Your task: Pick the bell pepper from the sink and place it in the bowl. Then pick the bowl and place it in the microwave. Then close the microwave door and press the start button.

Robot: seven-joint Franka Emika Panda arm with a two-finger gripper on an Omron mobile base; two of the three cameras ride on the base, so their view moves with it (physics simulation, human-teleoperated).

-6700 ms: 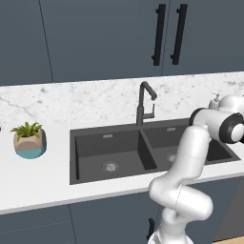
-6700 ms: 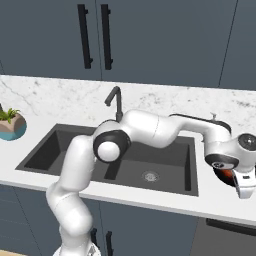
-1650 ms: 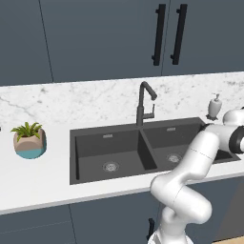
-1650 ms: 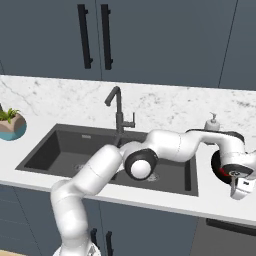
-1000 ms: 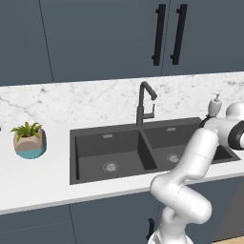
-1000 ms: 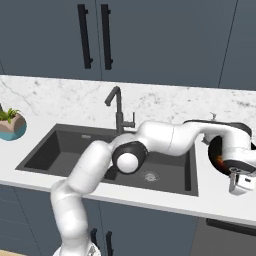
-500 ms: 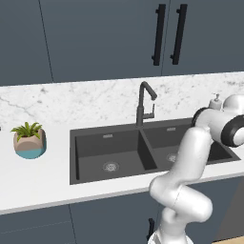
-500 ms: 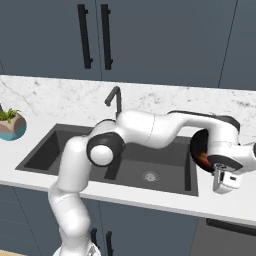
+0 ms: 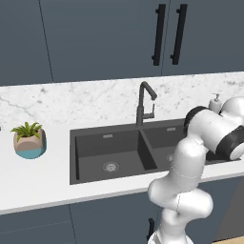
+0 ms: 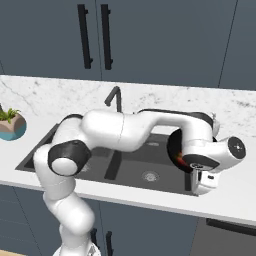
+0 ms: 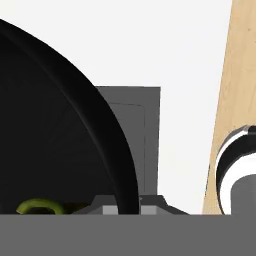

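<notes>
In the left base view, faucet [image 9: 144, 102] and soap dispenser [image 9: 215, 102] crowd the frame's centre and right; open countertop [image 9: 52, 176] stretches lower left beside the potted plant [image 9: 29, 140].

Glossy white arm [image 10: 125, 131] — rounded segments, dark grey joint bands and caps

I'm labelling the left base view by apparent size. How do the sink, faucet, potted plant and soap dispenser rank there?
1. the sink
2. the faucet
3. the potted plant, bulkier than the faucet though shorter, so these two are close
4. the soap dispenser, partly behind the arm
</notes>
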